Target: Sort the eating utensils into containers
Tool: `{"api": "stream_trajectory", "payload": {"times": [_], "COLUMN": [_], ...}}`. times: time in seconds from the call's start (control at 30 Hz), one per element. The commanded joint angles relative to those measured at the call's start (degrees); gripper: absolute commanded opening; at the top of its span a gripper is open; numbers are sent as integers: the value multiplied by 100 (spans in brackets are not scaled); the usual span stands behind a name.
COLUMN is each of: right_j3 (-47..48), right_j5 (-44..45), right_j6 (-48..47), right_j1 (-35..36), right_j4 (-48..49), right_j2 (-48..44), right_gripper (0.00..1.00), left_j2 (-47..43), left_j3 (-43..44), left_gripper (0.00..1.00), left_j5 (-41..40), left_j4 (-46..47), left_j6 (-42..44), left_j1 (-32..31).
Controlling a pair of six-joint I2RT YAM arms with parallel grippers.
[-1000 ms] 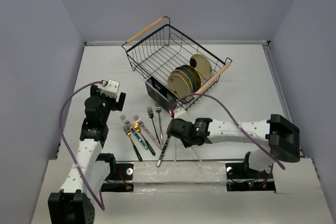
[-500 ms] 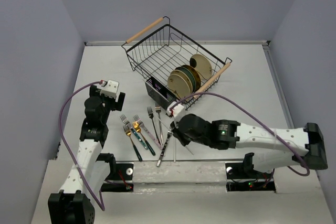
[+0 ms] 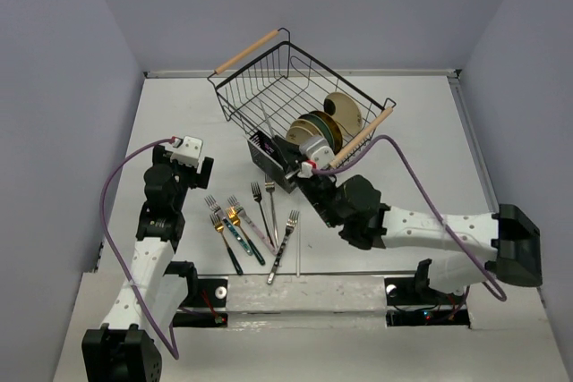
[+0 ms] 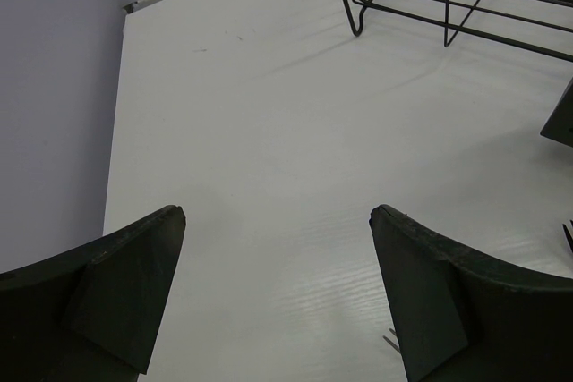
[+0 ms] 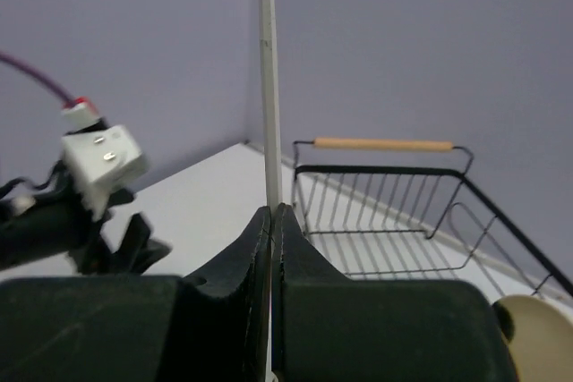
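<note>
Several forks [image 3: 242,225] lie in a loose fan on the white table in front of the arms, with one silver fork [image 3: 283,248] a little to their right. My right gripper [image 3: 293,161] hovers over the small black slotted caddy [image 3: 269,151] that stands against the wire basket's near side. In the right wrist view the right gripper [image 5: 271,208] is shut on a slim pale chopstick that sticks straight up out of the jaws. My left gripper [image 4: 277,216] hangs open over bare table, left of the forks, with nothing in it.
A big black wire basket [image 3: 260,87] with wooden handles holds round plates [image 3: 315,136] and sits tilted at the back centre. Side walls close in the table left and right. Fork tines [image 4: 391,339] peek in beside my left gripper's right finger.
My right gripper rose from the table beside the forks with a pale chopstick in its jaws and swung back and up to above the caddy. The left arm stayed put.
</note>
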Motion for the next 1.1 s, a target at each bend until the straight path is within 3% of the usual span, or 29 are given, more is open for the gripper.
{"api": "stream_trajectory", "payload": {"times": [0.0, 0.1, 0.3, 0.7, 1.07], "right_j3": [196, 179, 12, -23, -287], "right_j5": [577, 551, 392, -170, -179], "right_j6": [-1147, -1087, -313, 758, 689], "right_j1": [-560, -799, -1090, -1037, -1037], "right_j4": [2407, 2672, 2268, 1249, 1178], "right_j2": [606, 976, 1345, 1258, 1846], "right_gripper": [0, 0, 0, 0, 0], "left_j2": [1, 1, 36, 45, -17], "left_j3": [-42, -42, -33, -86, -112], "left_gripper": [99, 99, 99, 99, 99], "left_j5": [-56, -47, -38, -56, -65], "left_j4": [246, 254, 254, 360, 360], "left_j6": [66, 66, 75, 101, 101], "left_j1": [44, 44, 44, 44, 35]}}
